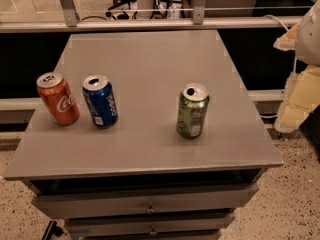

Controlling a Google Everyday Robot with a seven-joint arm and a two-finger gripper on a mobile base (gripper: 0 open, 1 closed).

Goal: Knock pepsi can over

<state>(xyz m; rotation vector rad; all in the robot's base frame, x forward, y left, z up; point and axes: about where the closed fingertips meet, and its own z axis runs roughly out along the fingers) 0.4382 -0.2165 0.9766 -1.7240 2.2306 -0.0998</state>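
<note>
Camera view looks down on a grey counter [150, 74] with drawers beneath its front edge; three soda cans stand upright on it, all with their tops opened. The pepsi can [100, 101], blue with white lettering running down its side and a white label patch, stands on the left part of the counter; just beside it to the left, close but apart, stands an orange-red Coca-Cola can [58, 99]; a green can [192, 111] stands well apart to the right, nearer the middle of the counter.

At the right edge of the view, beyond the counter's side, pale cream-coloured parts of the robot's arm [300, 91] show; the pincer [289, 120] appears to be the lowest of these, hanging beside the counter's right edge and well apart from every can; whether it is released or clenched I cannot tell, and it touches nothing that can be seen.

Behind the counter runs a pale horizontal rail [150, 24] with metal uprights; a speckled floor [295, 194] shows at the lower right.
</note>
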